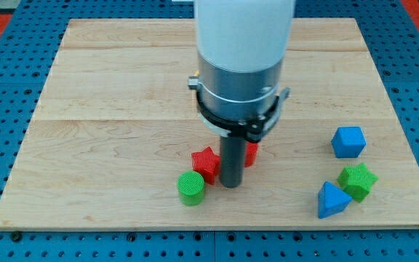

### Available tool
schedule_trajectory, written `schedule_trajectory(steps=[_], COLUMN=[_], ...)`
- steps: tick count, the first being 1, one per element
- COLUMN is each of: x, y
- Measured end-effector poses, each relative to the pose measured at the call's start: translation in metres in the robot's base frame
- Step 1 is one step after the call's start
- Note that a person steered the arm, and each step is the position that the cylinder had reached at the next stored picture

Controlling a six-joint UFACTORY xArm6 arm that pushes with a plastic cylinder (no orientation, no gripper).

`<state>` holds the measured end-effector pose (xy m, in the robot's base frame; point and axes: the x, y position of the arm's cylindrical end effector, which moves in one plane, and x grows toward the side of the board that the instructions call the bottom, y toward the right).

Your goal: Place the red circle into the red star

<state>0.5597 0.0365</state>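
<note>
The rod (231,164) covers most of the red circle (251,153); the arm's white body (244,29) is cut off at the view's top.

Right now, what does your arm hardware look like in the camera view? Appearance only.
A wide white cylindrical housing enters from the view's top. Below it sits a silver-grey metal collar with a thin black ring clamp. A straight dark rod runs down to my tip. No cables or markings are visible.
</note>
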Motion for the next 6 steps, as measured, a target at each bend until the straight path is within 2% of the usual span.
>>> schedule_trajectory(steps=[1,2,3,5,6], x=[-0.010,-0.044,-0.062,-0.062,-0.062], y=[0.046,0.069,0.051,-0.030,-0.046])
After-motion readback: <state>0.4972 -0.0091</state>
